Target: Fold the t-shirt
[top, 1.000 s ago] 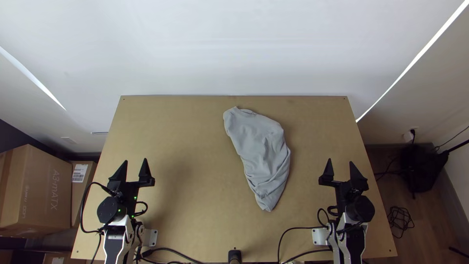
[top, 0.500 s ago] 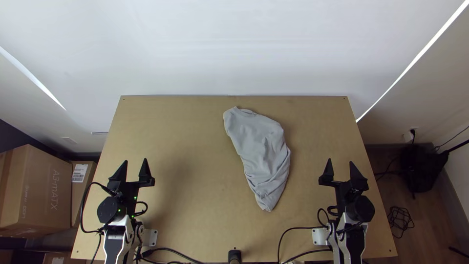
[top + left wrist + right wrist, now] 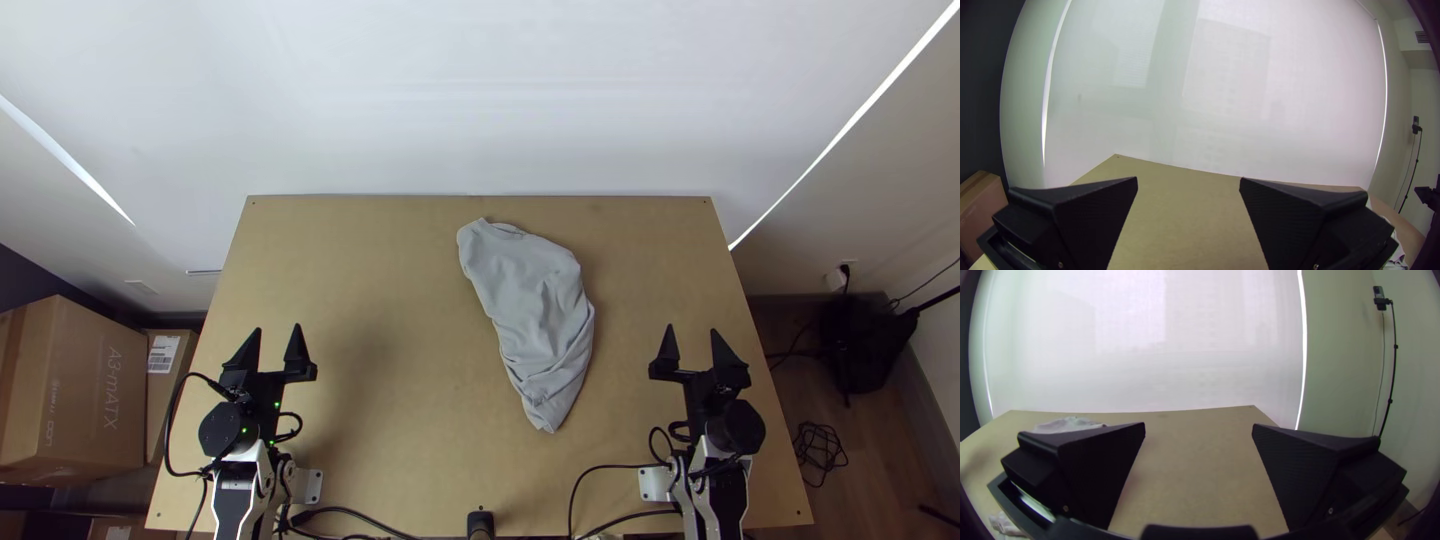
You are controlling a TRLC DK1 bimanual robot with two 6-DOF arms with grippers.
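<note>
One desk (image 3: 400,420) carries one t-shirt (image 3: 535,320); beyond its edge at 9 o'clock sit at least two cardboard boxes (image 3: 75,395). The grey t-shirt lies bunched and wrinkled, its long shape running from 11 to 5 o'clock, narrowing at the 5 o'clock end. Two hands flank it, well apart from it: left hand (image 3: 277,330) at 9 o'clock, right hand (image 3: 691,330) at 3, each spread wide, gripping nothing. Thin black cables (image 3: 575,500) loop near the desk's 6 o'clock edge.
</note>
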